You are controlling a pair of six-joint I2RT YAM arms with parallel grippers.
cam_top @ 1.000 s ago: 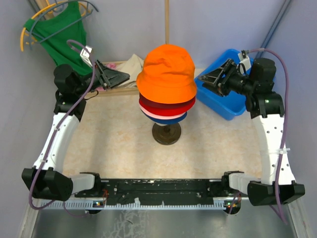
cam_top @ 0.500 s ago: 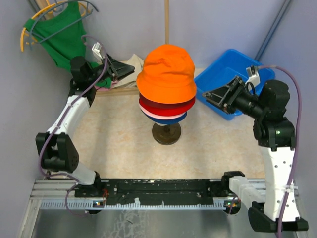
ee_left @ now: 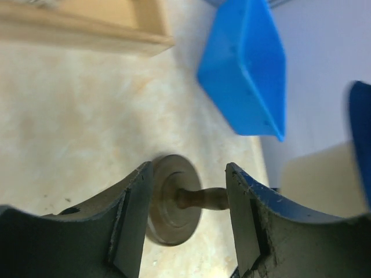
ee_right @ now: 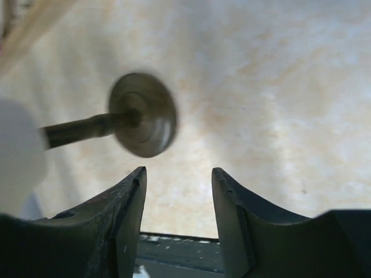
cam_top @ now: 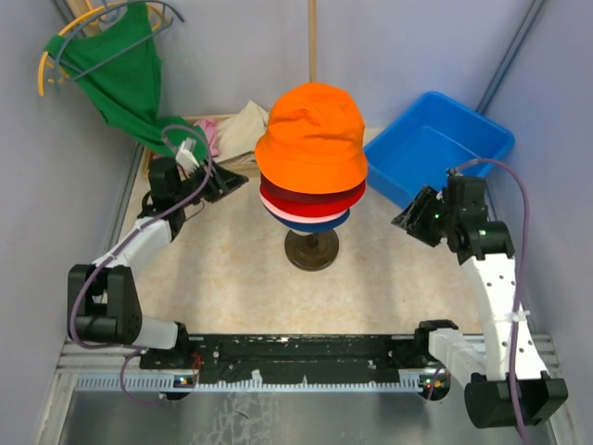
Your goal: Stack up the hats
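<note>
The hats sit stacked on a dark wooden stand point(cam_top: 310, 250) at the table's middle. An orange bucket hat point(cam_top: 311, 134) is on top, with a dark red hat point(cam_top: 310, 197), a pink brim point(cam_top: 298, 216) and a navy brim point(cam_top: 324, 224) under it. My left gripper point(cam_top: 232, 184) is open and empty, low to the stack's left. In the left wrist view its jaws point(ee_left: 189, 169) frame the stand's base point(ee_left: 174, 200), and a navy brim edge point(ee_left: 360, 139) shows. My right gripper point(cam_top: 405, 221) is open and empty, to the stack's right. The right wrist view point(ee_right: 178, 172) shows the stand's base point(ee_right: 142, 121).
A blue bin point(cam_top: 435, 153) stands at the back right, also in the left wrist view point(ee_left: 249, 69). A green garment on a hanger point(cam_top: 116, 74) hangs back left. Beige point(cam_top: 246, 125) and pink point(cam_top: 208, 137) cloths lie in a wooden tray point(ee_left: 87, 29) behind the stack.
Both arms have drawn back and come down toward the table. The left gripper left the tray area; the right gripper left the blue bin. The hat stack has not moved.
</note>
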